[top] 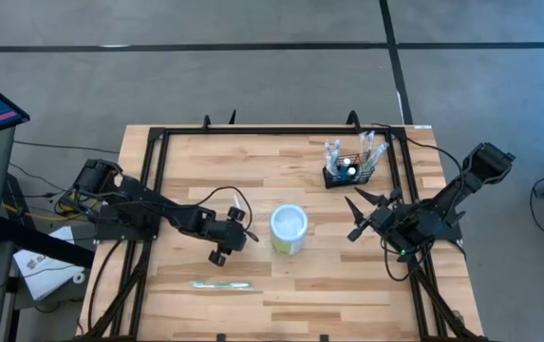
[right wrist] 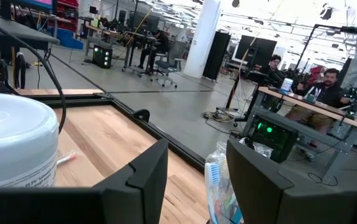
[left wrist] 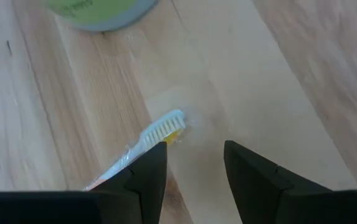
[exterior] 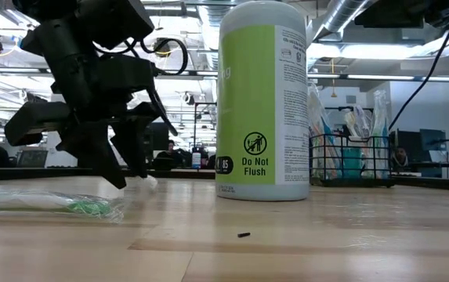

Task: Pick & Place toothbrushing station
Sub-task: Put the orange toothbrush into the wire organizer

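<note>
1. The left gripper hangs low over the wooden table, fingers partly open and holding nothing; a wrapped white-bristled toothbrush lies by one fingertip, partly under it.
2. Just beyond those fingers stands a smooth white-and-pale-green round canister, between the two arms.
3. Another wrapped toothbrush with green bristles lies flat, apart from the left fingers.
4. The right gripper has its fingers parted and empty, with the toothbrushing station, a black wire-mesh basket of packaged brushes, near its fingertips.
</note>
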`<action>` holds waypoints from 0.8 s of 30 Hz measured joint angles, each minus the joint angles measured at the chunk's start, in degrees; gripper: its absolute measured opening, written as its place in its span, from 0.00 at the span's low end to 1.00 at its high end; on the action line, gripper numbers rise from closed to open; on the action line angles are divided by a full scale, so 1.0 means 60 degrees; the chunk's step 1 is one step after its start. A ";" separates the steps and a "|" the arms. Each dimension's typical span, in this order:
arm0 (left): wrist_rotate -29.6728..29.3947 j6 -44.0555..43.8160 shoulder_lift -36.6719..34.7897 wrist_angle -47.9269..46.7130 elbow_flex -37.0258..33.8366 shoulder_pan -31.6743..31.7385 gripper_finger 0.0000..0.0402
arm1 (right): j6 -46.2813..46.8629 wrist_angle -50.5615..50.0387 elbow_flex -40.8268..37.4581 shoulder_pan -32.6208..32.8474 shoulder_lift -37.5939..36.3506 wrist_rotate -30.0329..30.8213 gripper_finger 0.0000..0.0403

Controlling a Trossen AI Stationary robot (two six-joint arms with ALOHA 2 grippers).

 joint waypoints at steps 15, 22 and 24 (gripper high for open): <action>-0.0238 0.0302 -0.0004 0.0430 0.0004 -0.0056 0.38 | 0.0286 -0.0442 0.0000 -0.0035 -0.0001 0.0000 0.38; -0.0249 0.0806 -0.0004 0.1065 0.0004 -0.0124 0.38 | 0.0455 -0.0576 0.0000 -0.0213 0.0000 0.0002 0.38; -0.0249 0.0812 -0.0004 0.1051 0.0004 -0.0124 0.38 | 0.0454 -0.0574 0.0000 -0.0251 -0.0001 0.0000 0.38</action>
